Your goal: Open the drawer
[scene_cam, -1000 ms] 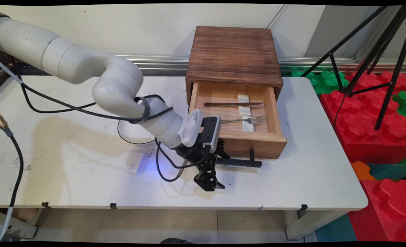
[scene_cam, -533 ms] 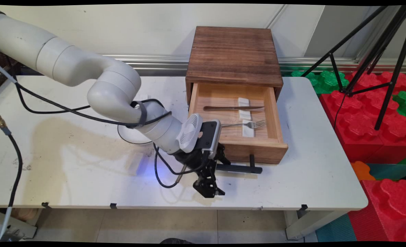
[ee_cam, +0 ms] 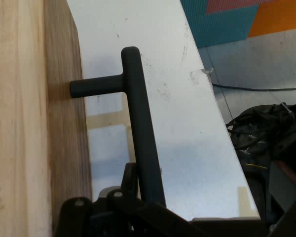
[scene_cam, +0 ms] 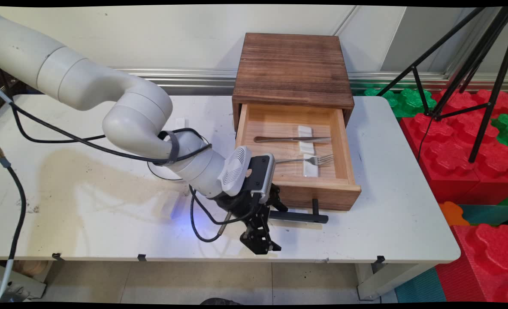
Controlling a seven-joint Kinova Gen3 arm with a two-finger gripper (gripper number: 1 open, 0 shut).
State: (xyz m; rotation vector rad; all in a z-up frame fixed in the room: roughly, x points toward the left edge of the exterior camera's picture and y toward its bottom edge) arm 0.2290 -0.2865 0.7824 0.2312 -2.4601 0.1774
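The open hand is at the black handle of the open drawer near the worktop's front edge. In the drawer lie 1 knife and 1 fork across 3 white blocks, under a dark wooden box.

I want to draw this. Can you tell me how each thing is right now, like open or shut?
Drawer: pulled open.
Handle: not gripped by the gripper.
Gripper: open at the handle.
Knife: lying flat in the drawer.
Fork: lying flat in the drawer, nearer the front.
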